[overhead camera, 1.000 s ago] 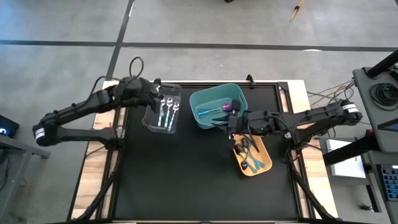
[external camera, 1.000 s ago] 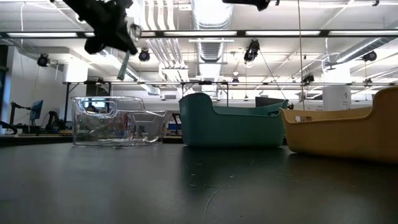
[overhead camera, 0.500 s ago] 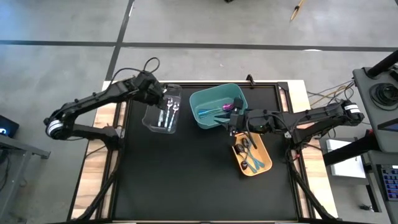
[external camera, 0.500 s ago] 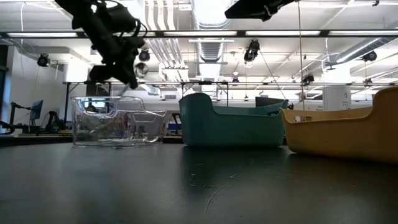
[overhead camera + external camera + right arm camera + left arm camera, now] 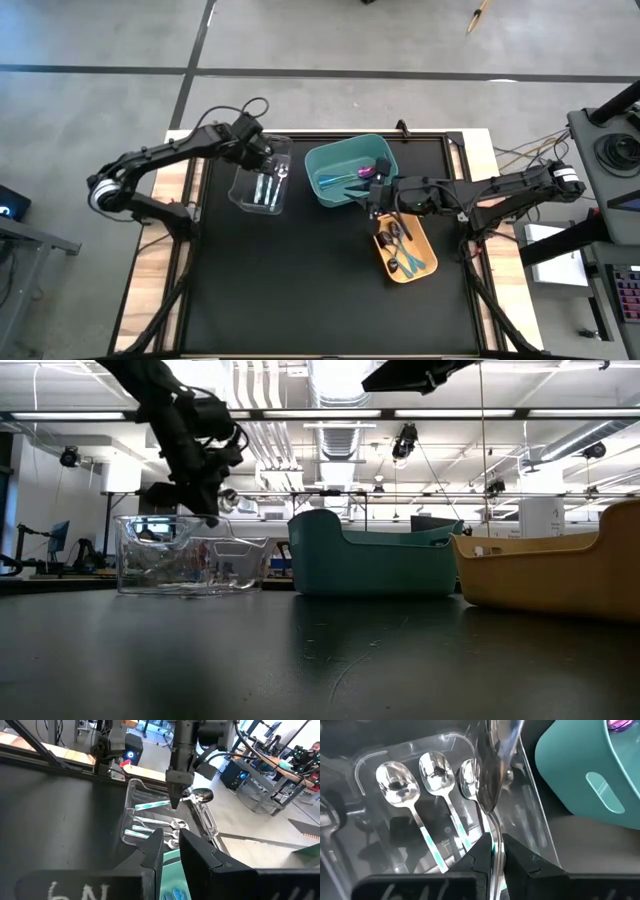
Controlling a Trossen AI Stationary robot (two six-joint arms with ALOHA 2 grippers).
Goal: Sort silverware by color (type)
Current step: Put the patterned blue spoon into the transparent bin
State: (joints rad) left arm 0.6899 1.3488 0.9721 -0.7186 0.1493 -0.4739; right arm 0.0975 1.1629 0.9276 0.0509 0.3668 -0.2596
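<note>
1. Black matting covers my bench [image 5: 300, 280], which stands on a grey concrete floor; the low view looks into a workshop hall with strip lights.
2. My left gripper [image 5: 268, 160] hangs over the clear bin [image 5: 243, 195] at the bench's far left, jaws pinching the teal handle of a silver spoon [image 5: 492, 775].
3. That spoon's bowl points toward the back of the bench, above three more silver spoons [image 5: 420, 785] lying side by side in the clear bin.
4. My right gripper [image 5: 370, 203] waits between the teal bin and the orange bin [image 5: 428, 262], jaws pressed nearly together and holding nothing.
5. Purple-blue pieces [image 5: 365, 172] lie in the teal bin.
6. Dark pieces [image 5: 397, 240] with teal handles lie in the orange bin, at the bench's right.
</note>
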